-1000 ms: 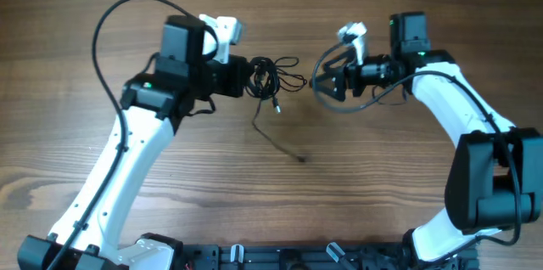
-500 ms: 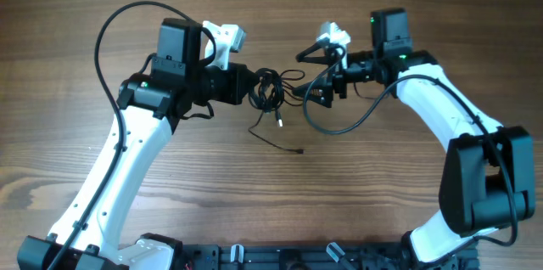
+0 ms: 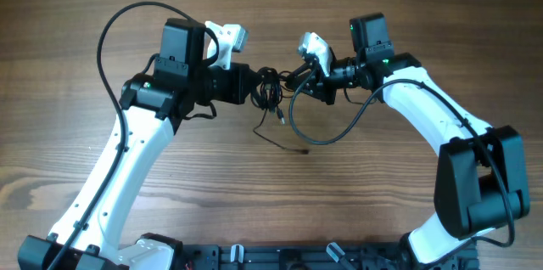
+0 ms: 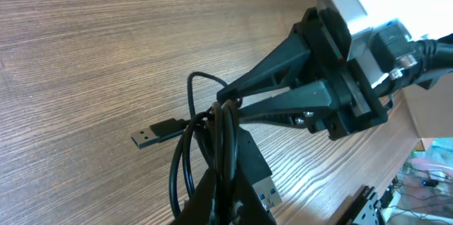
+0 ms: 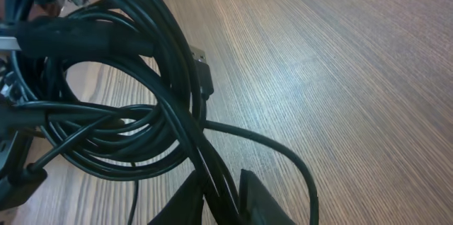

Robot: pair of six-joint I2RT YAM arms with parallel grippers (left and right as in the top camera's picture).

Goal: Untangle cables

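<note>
Left jaws shut, right jaws closing: overhead, left gripper [image 3: 253, 84] and right gripper [image 3: 299, 81] with cables [image 3: 271, 90] between them, far half of table [image 3: 68, 15]. Left wrist: plug [image 4: 152, 135] lying left of bundle. Right wrist: fingers [image 5: 263, 198] closing around a few strands, coils bunching left.

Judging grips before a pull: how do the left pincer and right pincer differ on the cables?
The left pincer is shut on a thin strand at most; the right pincer is closing around several cables. The left pincer reaches in from the robot's left, the right pincer from the opposite side. Both are on the same tangle, only the left one shut.
</note>
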